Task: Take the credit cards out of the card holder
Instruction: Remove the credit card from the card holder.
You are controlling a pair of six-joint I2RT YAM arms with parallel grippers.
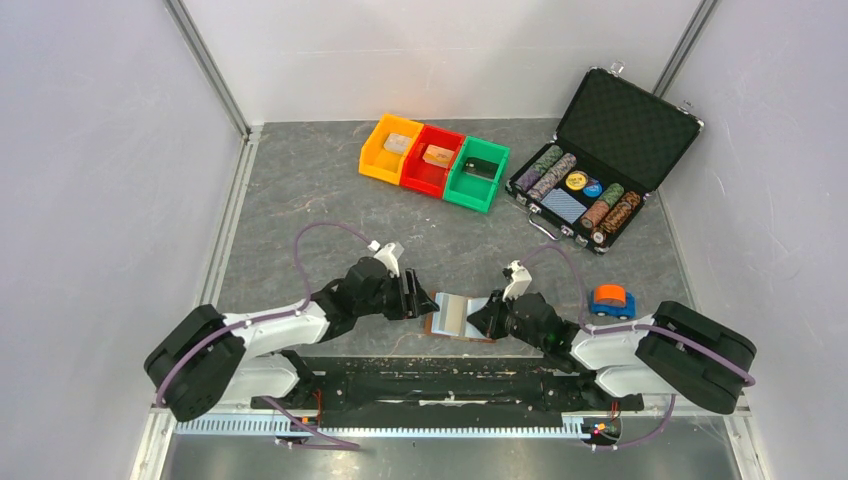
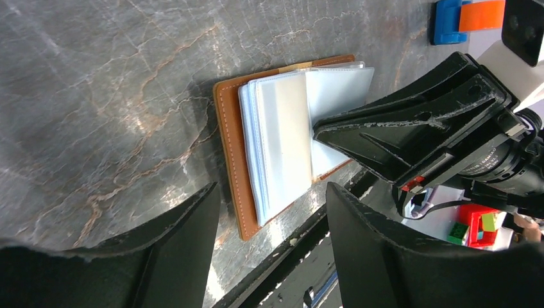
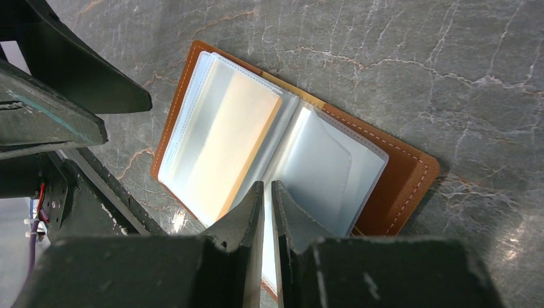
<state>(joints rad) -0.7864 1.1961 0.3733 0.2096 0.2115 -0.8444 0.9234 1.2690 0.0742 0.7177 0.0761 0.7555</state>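
The card holder (image 1: 462, 318) lies spread open on the grey table near the front edge, brown leather outside, clear pale sleeves inside. It also shows in the left wrist view (image 2: 229, 135) and the right wrist view (image 3: 404, 186). A tan credit card (image 3: 224, 141) sits inside a sleeve on one half. My left gripper (image 1: 418, 296) is open and empty just off the holder's left edge (image 2: 272, 189). My right gripper (image 1: 480, 318) has its jaws nearly together, tips over the holder's middle fold (image 3: 267, 186), resting on the sleeves.
Orange (image 1: 390, 147), red (image 1: 432, 158) and green (image 1: 477, 172) bins stand at the back. An open black chip case (image 1: 595, 150) is at the back right. A blue and orange object (image 1: 611, 300) sits by the right arm. The table's front rail (image 2: 308, 247) runs just in front of the holder.
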